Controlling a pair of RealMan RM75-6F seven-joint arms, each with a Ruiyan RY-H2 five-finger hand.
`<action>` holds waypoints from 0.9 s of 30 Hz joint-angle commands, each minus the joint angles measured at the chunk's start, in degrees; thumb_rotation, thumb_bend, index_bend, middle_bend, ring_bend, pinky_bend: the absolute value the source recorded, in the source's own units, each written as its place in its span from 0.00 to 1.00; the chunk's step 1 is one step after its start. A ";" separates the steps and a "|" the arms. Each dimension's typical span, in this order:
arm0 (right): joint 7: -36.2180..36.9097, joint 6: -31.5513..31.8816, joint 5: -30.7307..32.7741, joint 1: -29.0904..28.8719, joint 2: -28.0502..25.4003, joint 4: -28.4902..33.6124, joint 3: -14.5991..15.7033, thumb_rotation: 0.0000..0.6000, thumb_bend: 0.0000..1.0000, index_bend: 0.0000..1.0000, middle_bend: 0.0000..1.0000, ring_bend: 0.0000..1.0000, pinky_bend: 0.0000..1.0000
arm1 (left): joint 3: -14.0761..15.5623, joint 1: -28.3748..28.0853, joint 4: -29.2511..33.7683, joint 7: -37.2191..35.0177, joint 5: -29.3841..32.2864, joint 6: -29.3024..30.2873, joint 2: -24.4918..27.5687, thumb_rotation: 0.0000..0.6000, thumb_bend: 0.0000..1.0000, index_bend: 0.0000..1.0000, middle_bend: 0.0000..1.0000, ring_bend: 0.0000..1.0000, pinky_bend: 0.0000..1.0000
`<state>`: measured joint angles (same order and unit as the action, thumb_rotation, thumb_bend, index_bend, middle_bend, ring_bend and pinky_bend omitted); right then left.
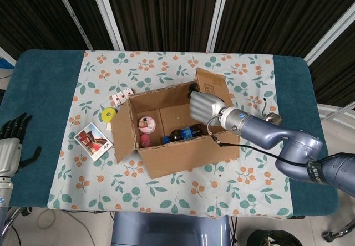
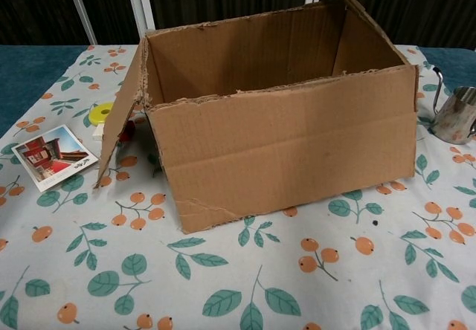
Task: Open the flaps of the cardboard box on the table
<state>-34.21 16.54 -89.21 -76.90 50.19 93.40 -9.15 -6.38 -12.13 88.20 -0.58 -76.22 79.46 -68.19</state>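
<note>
Right robot hand [image 1: 204, 106] lifting box flap [image 1: 212, 84] (upright)

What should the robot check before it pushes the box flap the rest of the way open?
1. Right hand against the right flap: ok, it rests on the flap's inner side.
2. Right flap lifted: ok, it stands about upright.
3. Left flap open: ok, folded outward.
4. Metal cup clear of the flap's path: cannot tell, it stands close to the box.
5. Left hand out of the way: ok, at the table's edge, holding nothing.
</note>
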 commanded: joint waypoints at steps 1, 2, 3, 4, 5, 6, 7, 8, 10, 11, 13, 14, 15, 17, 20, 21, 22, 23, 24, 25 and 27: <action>0.04 0.30 -0.40 0.29 -1.00 0.09 0.22 1.00 0.78 0.51 0.39 0.26 0.26 | -0.08 0.02 0.00 0.06 0.09 -0.11 -0.01 1.00 0.34 0.00 0.00 0.00 0.03; 0.04 0.36 -0.58 0.33 -1.23 0.13 0.28 1.00 0.78 0.50 0.39 0.26 0.26 | -0.09 0.02 0.00 0.08 0.12 -0.17 0.00 1.00 0.34 0.00 0.00 0.00 0.03; 0.02 0.41 -0.89 0.39 -1.61 0.15 0.40 1.00 0.78 0.50 0.38 0.26 0.26 | -0.09 0.02 0.03 0.15 0.14 -0.27 0.02 1.00 0.34 0.00 0.00 0.00 0.03; 0.09 0.41 -1.02 0.42 -1.86 0.17 0.45 1.00 0.78 0.50 0.38 0.25 0.26 | -0.08 0.02 0.07 0.20 0.14 -0.33 0.04 1.00 0.34 0.00 0.00 0.00 0.03; 0.21 0.41 -1.12 0.45 -2.07 0.22 0.48 1.00 0.78 0.49 0.37 0.25 0.25 | -0.08 0.02 0.10 0.25 0.13 -0.38 0.06 1.00 0.34 0.00 0.00 0.00 0.03; 0.39 0.46 -1.26 0.49 -2.39 0.25 0.50 1.00 0.77 0.49 0.36 0.24 0.25 | -0.08 0.03 0.15 0.31 0.12 -0.42 0.08 1.00 0.34 0.00 0.00 0.00 0.03; 0.53 0.48 -1.35 0.51 -2.58 0.30 0.50 1.00 0.77 0.48 0.35 0.24 0.25 | -0.09 0.03 0.20 0.33 0.12 -0.45 0.08 1.00 0.34 0.00 0.00 0.00 0.03; 0.72 0.55 -1.50 0.53 -2.85 0.34 0.49 1.00 0.76 0.46 0.33 0.22 0.25 | -0.10 0.04 0.25 0.36 0.15 -0.52 0.10 1.00 0.34 0.00 0.00 0.00 0.03; 1.13 0.58 -1.66 0.57 -3.22 0.39 0.48 1.00 0.74 0.44 0.32 0.21 0.24 | -0.13 0.05 0.27 0.45 0.26 -0.68 0.13 1.00 0.34 0.00 0.00 0.00 0.03; 1.33 0.57 -1.68 0.60 -3.33 0.39 0.49 1.00 0.73 0.43 0.31 0.21 0.24 | -0.15 0.05 0.28 0.49 0.29 -0.72 0.15 1.00 0.34 0.00 0.00 0.00 0.03; 1.59 0.61 -1.91 0.74 -3.48 0.34 0.62 1.00 0.73 0.43 0.31 0.21 0.24 | -0.25 0.05 0.33 0.55 0.41 -0.78 0.17 1.00 0.34 0.00 0.00 0.00 0.03; 1.63 0.56 -2.03 0.78 -3.55 0.35 0.72 1.00 0.72 0.43 0.31 0.21 0.24 | -0.27 0.07 0.38 0.52 0.45 -0.80 0.18 1.00 0.34 0.00 0.00 0.00 0.03; 1.61 0.52 -2.21 0.82 -3.62 0.36 0.81 1.00 0.72 0.43 0.31 0.21 0.24 | -0.30 0.09 0.44 0.50 0.49 -0.83 0.20 1.00 0.34 0.00 0.00 0.00 0.03; 1.51 0.58 -2.61 0.90 -3.76 0.35 0.96 1.00 0.72 0.42 0.31 0.21 0.24 | -0.31 0.11 0.50 0.51 0.49 -0.86 0.25 1.00 0.34 0.00 0.00 0.00 0.03; 1.39 0.87 -3.07 1.10 -4.34 0.28 0.99 1.00 0.71 0.41 0.31 0.21 0.24 | -0.36 0.14 0.56 0.55 0.50 -0.89 0.28 1.00 0.34 0.00 0.00 0.00 0.03; 1.43 0.95 -3.10 1.17 -4.59 0.25 0.94 1.00 0.71 0.41 0.31 0.21 0.24 | -0.37 0.14 0.58 0.56 0.50 -0.91 0.28 1.00 0.34 0.00 0.00 0.00 0.03; 1.50 1.01 -3.11 1.25 -4.97 0.25 0.87 1.00 0.71 0.41 0.31 0.21 0.24 | -0.38 0.13 0.58 0.58 0.51 -0.97 0.28 1.00 0.34 0.00 0.00 0.00 0.03; 1.52 1.00 -3.14 1.30 -5.23 0.24 0.85 1.00 0.71 0.41 0.31 0.21 0.24 | -0.38 0.13 0.57 0.60 0.50 -1.01 0.29 1.00 0.34 0.00 0.00 0.00 0.03; 1.52 0.96 -3.18 1.33 -5.51 0.23 0.83 1.00 0.71 0.40 0.31 0.21 0.24 | -0.37 0.12 0.58 0.62 0.49 -1.05 0.30 1.00 0.34 0.00 0.00 0.00 0.03; 1.51 0.89 -3.27 1.39 -5.92 0.25 0.80 1.00 0.71 0.40 0.31 0.21 0.24 | -0.37 0.12 0.59 0.62 0.47 -1.11 0.30 1.00 0.34 0.00 0.00 0.00 0.03; 1.49 0.83 -3.38 1.49 -6.51 0.27 0.78 1.00 0.71 0.40 0.31 0.21 0.24 | -0.35 0.14 0.60 0.64 0.42 -1.12 0.31 1.00 0.34 0.00 0.00 0.00 0.03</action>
<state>-32.71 17.42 -92.50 -75.49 43.93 93.66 -8.34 -6.74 -11.99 88.80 0.06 -75.80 78.34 -67.88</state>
